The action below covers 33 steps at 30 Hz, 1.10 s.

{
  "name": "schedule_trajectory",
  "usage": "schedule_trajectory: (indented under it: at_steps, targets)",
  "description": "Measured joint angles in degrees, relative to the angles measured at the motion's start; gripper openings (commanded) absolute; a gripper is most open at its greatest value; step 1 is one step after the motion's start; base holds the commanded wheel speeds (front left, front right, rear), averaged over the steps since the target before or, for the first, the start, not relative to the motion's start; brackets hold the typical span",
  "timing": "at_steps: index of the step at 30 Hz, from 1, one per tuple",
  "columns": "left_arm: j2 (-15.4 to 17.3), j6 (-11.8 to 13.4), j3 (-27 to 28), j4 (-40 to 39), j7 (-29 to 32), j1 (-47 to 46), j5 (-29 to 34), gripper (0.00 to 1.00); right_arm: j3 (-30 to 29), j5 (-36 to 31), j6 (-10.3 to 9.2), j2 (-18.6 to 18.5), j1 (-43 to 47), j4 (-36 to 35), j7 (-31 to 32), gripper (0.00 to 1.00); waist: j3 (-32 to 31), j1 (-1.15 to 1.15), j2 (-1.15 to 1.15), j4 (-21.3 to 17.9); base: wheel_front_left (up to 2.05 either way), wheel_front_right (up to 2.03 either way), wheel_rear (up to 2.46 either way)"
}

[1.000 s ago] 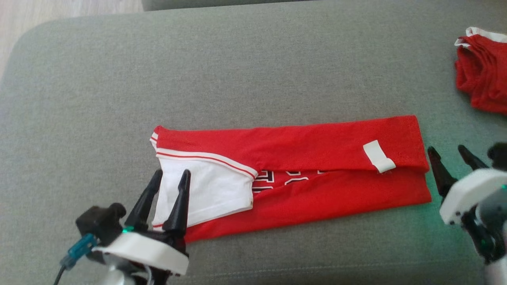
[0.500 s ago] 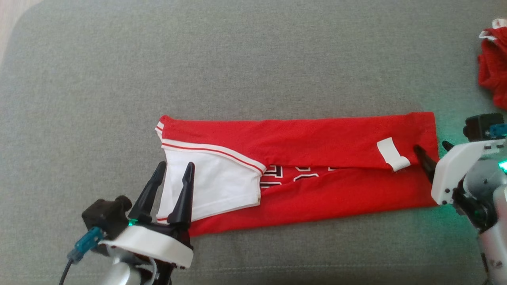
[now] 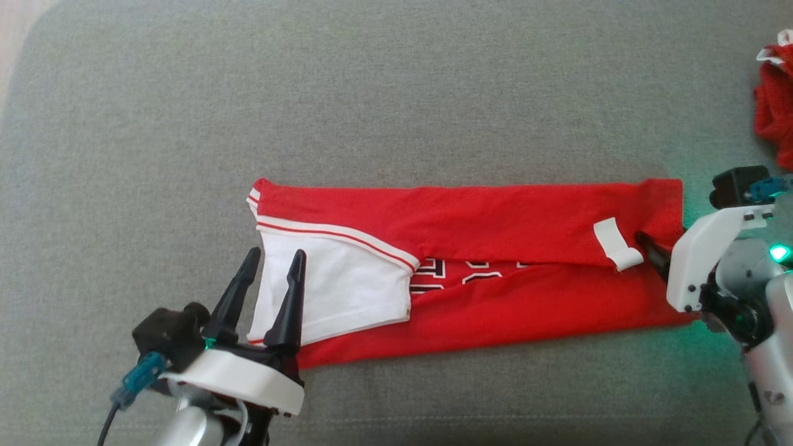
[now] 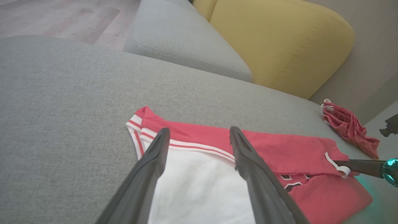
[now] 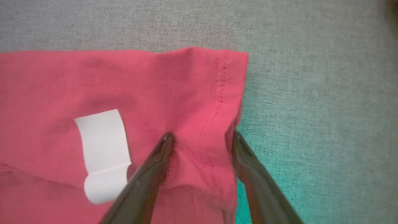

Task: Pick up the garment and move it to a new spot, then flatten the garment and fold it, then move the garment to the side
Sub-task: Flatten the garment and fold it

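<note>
Red garments, two.
- Garment (image 3: 495,223): red jersey with a white inner panel (image 3: 334,291) and red-and-white striped trim. It is folded into one long strip and lies flat across the middle of the grey sofa seat (image 3: 372,93). The trimmed end is to the robot's left, the stitched hem end to its right. Part of some black-and-white lettering (image 3: 458,272) shows at the fold line.
- Second red garment (image 3: 774,105): crumpled, at the far right edge of the seat, well apart from the first.

White label (image 3: 610,238), one, sewn near the hem end with its lower tip curled.

Cushions beyond the seat, two: one grey cushion (image 4: 180,37) and one yellow cushion (image 4: 279,40) side by side, with wooden floor (image 4: 62,18) past them.

Claws, two.
- Left claw (image 3: 276,253): spread wide and holding nothing. Its tips are over the white panel at the left end; they do not touch the cloth.
- Right claw (image 5: 202,134): also spread wide, set down on the hem end just beside the label. One of its fingers (image 5: 149,174) presses on the red cloth and the other sits at the outer edge, so the stitched hem bunches between them, straddled but not pinched.
</note>
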Motion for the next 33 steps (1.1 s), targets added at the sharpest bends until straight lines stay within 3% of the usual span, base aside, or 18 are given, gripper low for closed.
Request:
schedule_trajectory:
  at_steps: [1,4,5,15,21,25,33]
  targets:
    - [0.00,0.00,0.00,0.03,0.00,0.00,0.00,1.00,0.16,0.09,0.00,0.02,-0.09,0.23,-0.01,0.46,-0.13,0.00,0.00,0.02,0.00,0.00,0.00]
    - [0.01,0.00,-0.01,0.07,-0.01,0.00,0.00,1.00,0.65,0.27,0.00,0.35,-0.29,0.70,-0.64,0.17,-0.57,0.00,0.00,0.04,0.00,0.00,0.00]
    - [0.02,0.00,-0.01,0.10,-0.03,0.01,0.00,1.00,0.74,0.67,0.00,0.66,-0.29,0.90,-1.16,0.00,-0.73,0.00,0.00,0.02,0.00,0.00,0.00]
    - [0.30,0.73,0.11,0.25,-0.02,0.05,0.51,1.00,-1.33,1.18,0.00,0.18,0.29,0.99,-6.97,0.00,-2.87,0.00,0.00,-1.49,0.00,0.00,0.00]
    - [0.79,1.01,0.03,0.27,0.05,0.04,0.93,1.00,-7.00,1.03,0.00,-3.43,1.91,-3.37,-6.71,0.00,-4.22,0.00,0.00,-3.32,0.00,0.00,0.00]
    - [0.98,1.01,-0.01,0.40,0.11,-0.01,1.21,1.00,-8.73,0.82,0.00,-3.58,5.13,-6.49,-5.16,0.00,-4.95,0.00,0.00,-4.45,0.00,0.00,0.00]
    - [1.10,1.07,0.25,2.12,0.11,-1.74,1.94,1.00,-3.59,1.23,0.00,-0.36,7.81,-14.92,-4.14,0.00,-6.15,0.00,0.00,-5.09,0.00,0.00,0.00]
